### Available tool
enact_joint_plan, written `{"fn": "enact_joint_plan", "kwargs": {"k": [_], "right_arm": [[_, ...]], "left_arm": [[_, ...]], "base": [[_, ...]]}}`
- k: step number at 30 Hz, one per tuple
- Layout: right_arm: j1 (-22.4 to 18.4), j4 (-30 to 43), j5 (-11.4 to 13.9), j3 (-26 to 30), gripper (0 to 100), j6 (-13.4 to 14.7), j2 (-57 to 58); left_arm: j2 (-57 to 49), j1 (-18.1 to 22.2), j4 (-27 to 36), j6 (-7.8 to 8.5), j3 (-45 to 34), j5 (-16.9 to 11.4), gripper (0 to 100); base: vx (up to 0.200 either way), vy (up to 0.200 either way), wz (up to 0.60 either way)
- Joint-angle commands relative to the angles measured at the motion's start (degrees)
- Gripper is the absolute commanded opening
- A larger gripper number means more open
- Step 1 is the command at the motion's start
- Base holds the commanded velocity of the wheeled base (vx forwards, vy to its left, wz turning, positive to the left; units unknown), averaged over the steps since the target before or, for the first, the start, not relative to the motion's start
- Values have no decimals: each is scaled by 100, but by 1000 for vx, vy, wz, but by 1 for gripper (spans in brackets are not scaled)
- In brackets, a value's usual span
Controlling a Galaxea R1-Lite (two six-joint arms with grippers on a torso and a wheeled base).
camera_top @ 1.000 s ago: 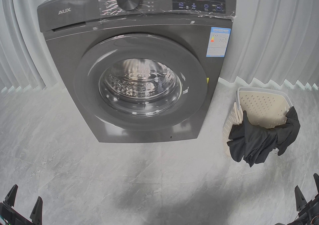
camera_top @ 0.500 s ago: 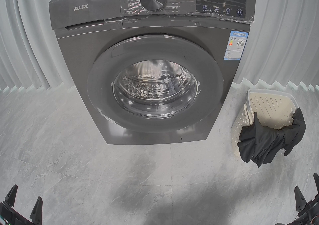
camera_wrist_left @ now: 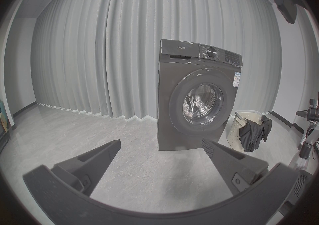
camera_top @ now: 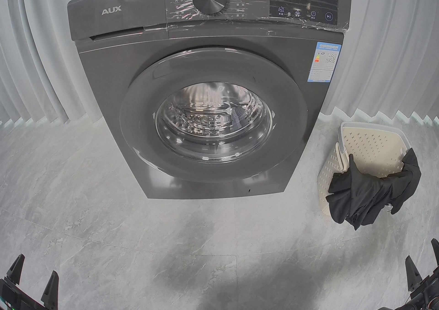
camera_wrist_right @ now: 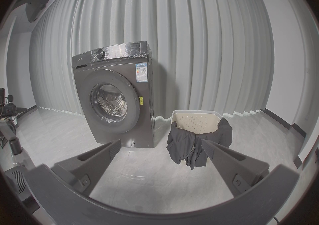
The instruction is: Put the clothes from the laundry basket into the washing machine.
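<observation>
A grey front-loading washing machine stands ahead with its round glass door shut and the steel drum visible behind it. To its right a cream perforated laundry basket sits on the floor, with a dark grey garment draped over its front rim. My left gripper is low at the near left, open and holding nothing. My right gripper is low at the near right, also open and holding nothing. The machine and basket lie well beyond both grippers.
Pale marble-look floor tiles stretch between me and the machine. Pleated white curtains hang behind the machine and basket. A dark baseboard runs along the right wall.
Between one second and half a second ago the camera shifted, sliding the machine and basket rightward in view. Since then nothing has moved, and both grippers have stayed in place.
</observation>
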State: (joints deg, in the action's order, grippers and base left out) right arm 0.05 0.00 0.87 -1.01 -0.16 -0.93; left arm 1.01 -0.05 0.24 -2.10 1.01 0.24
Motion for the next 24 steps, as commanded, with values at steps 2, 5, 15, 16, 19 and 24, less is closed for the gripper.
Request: {"fn": "enact_joint_plan", "kwargs": {"k": [2,5,15,16,19,24], "right_arm": [[4,0,1,101,100,-2,93],[4,0,1,101,100,-2,93],[4,0,1,101,100,-2,93],[4,0,1,101,100,-2,93],[4,0,1,101,100,-2,93],[4,0,1,101,100,-2,93]], "left_arm": [[-101,-4,2,-1,-92,2,100],[-101,-4,2,-1,-92,2,100],[-101,-4,-7,-1,-92,2,100],[-101,-4,-7,-1,-92,2,100],[-101,5,2,-1,-92,2,100],[-101,5,2,-10,-92,2,100]], "base": [[0,200,0],[0,200,0],[0,120,0],[0,0,0],[0,0,0],[40,0,0]]}}
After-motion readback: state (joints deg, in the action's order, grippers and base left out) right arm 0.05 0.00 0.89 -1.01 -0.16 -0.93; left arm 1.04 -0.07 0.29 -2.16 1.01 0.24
